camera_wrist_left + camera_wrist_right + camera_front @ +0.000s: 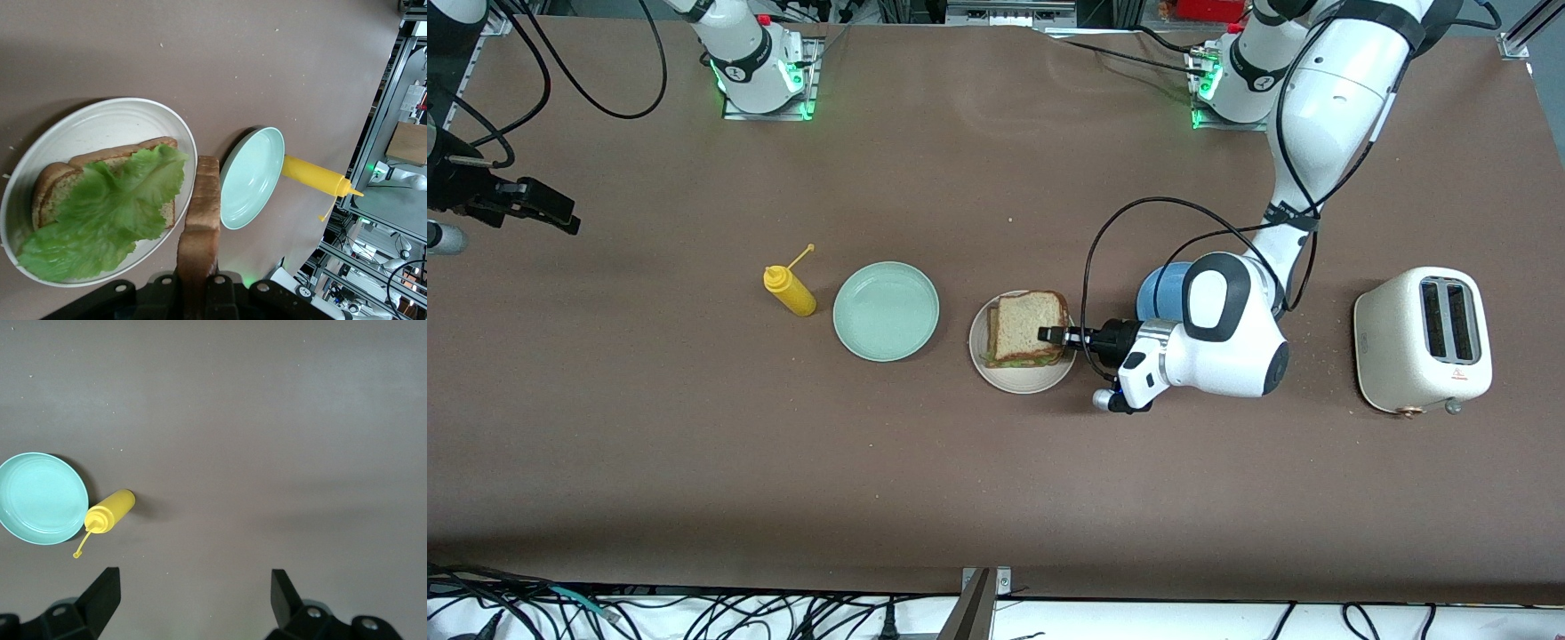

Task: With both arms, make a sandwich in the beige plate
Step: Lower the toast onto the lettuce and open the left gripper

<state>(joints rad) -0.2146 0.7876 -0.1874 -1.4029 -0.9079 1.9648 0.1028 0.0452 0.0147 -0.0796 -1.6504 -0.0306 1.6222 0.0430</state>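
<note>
Holding a slice of bread (199, 233) clamped between the fingers of my left gripper (1052, 335), I hover over the beige plate (1021, 378). On that plate lies another slice (57, 183) with a lettuce leaf (107, 213) spread on top. My right gripper (190, 597) waits with fingers apart over bare table at the right arm's end. A green plate (886, 311) sits between the beige plate and a yellow bottle (790, 290).
</note>
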